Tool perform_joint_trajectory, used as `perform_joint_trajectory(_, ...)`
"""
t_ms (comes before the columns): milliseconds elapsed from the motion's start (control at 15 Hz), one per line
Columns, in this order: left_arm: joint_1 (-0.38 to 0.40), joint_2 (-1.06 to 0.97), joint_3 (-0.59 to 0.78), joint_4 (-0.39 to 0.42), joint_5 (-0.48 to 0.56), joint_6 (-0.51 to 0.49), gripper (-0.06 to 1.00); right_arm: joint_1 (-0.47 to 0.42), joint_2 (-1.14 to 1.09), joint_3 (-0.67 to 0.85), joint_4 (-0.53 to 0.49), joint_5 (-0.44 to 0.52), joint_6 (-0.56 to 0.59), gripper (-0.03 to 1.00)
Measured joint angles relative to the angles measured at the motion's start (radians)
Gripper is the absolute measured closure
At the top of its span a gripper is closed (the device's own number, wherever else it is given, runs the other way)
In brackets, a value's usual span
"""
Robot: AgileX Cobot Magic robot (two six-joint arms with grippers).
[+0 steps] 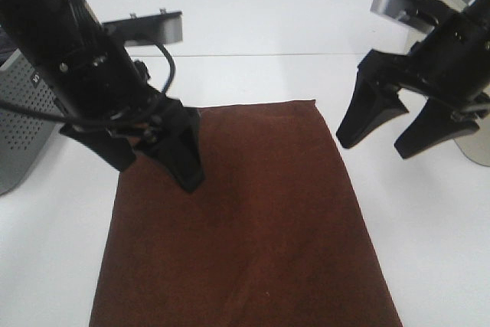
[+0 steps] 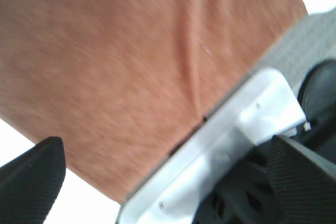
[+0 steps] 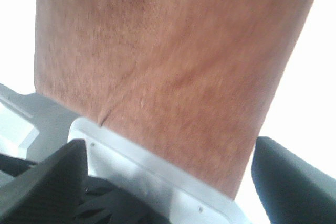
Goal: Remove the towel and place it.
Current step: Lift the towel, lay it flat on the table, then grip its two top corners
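The towel (image 1: 245, 220) is a dark reddish-brown plush cloth lying flat on the white table (image 1: 429, 250), running from mid-table to the near edge of the exterior view. My left gripper (image 1: 157, 176) hangs open over its far left corner, both fingertips well above the cloth, holding nothing. My right gripper (image 1: 373, 149) is open just right of the far right corner, above bare table and apart from the cloth. In the left wrist view the towel (image 2: 131, 66) fills most of the frame beyond two black fingers (image 2: 31, 179). The right wrist view shows the towel (image 3: 168, 61) between two spread fingers (image 3: 44, 182).
A grey perforated box (image 1: 19, 128) stands at the left edge beside the left arm. A grey upright object (image 1: 476, 147) sits at the right edge behind the right gripper. White table surface lies on both sides of the cloth and behind it.
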Motion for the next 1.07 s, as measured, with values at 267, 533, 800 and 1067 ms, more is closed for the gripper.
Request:
perform_joint_trajectory(267, 0.169, 0.112, -0.121, 0.000, -0.055, 0.011, -0.02, -0.003, 0.216, -0.316, -0.095, 0.078, -0.001, 0.15)
perform_joint_trajectory(533, 0.266, 0.229, -0.231, 0.007, -0.095, 0.011, -0.02, -0.043, 0.457, -0.637, -0.145, 0.125, 0.001, 0.15)
perform_joint_trajectory(800, 0.289, 0.365, -0.330, 0.015, -0.142, 0.011, -0.02, -0.108, 0.637, -0.876, -0.119, 0.128, 0.018, 0.15)
perform_joint_trajectory(1067, 0.308, 0.513, -0.442, 0.018, -0.151, 0.011, -0.02, -0.135, 0.764, -0.949, -0.098, 0.130, -0.011, 0.15)
